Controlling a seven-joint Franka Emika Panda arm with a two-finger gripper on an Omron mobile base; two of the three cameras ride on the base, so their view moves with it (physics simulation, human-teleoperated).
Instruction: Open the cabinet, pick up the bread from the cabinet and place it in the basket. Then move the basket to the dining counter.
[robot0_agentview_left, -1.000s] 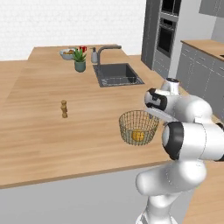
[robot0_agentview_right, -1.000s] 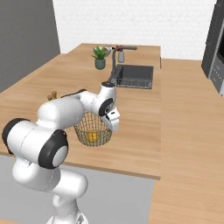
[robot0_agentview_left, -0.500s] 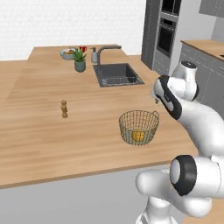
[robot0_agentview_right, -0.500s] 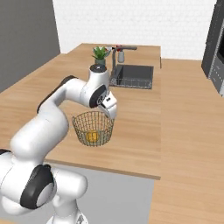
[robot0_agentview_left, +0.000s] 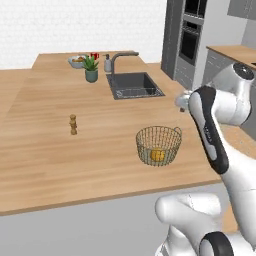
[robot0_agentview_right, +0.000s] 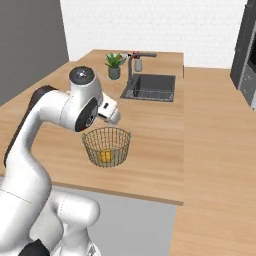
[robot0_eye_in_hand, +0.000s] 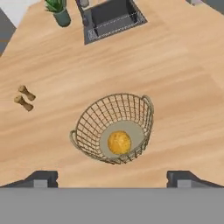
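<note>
While the gripper (robot0_eye_in_hand: 112, 177) hangs above the dining counter (robot0_eye_in_hand: 183, 70) with its two finger tips spread wide and nothing between them, the basket (robot0_eye_in_hand: 113, 129) sits directly below and just ahead of it, apart from the fingers, upright on the wood, the bread (robot0_eye_in_hand: 119, 142) lying on its floor; the basket is round, with no long axis

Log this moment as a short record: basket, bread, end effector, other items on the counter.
basket: upright on the dining counter, near its front edge
bread: inside the basket, on its bottom
end effector: open, holding nothing, above the basket and clear of it
sink: inset farther back, faucet at its left side
potted plant: left of the sink
small wooden shaker: left of the basket
</note>
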